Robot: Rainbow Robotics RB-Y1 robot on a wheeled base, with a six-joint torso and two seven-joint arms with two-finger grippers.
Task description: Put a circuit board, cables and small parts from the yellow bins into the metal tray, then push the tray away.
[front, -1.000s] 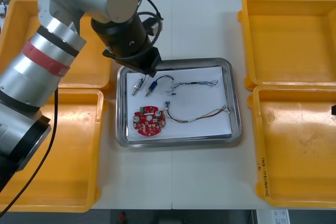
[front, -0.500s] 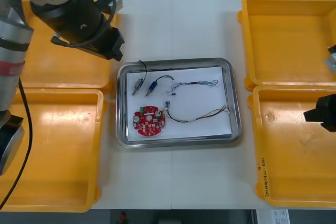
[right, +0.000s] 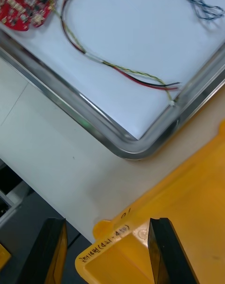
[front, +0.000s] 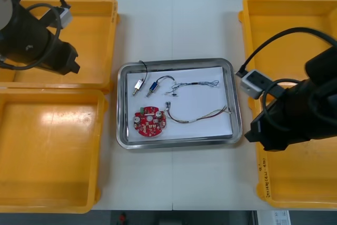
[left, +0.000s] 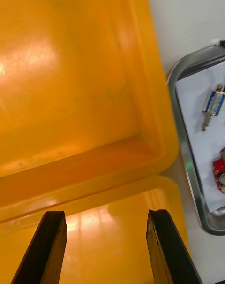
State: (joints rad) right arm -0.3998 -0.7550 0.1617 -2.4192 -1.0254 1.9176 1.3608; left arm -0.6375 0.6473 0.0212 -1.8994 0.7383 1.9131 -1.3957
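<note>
Tray (front: 179,144) looks light and slick, so you'd shove its lower rim. Right gripper (right: 107,223), lower right, gapes empty; left gripper (left: 105,216), upper left, too.

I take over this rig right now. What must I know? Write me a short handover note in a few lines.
Left end effector: open, empty, over the near edge of the far left yellow bin.
Right end effector: open, empty, over the near right yellow bin, beside the near right corner of the metal tray.
In the tray: circuit board, red and yellow cable, blue and white cable, two small metal parts.
Done: only arm moves, it seems.
Left: push the tray away; it sits between the bins.
</note>
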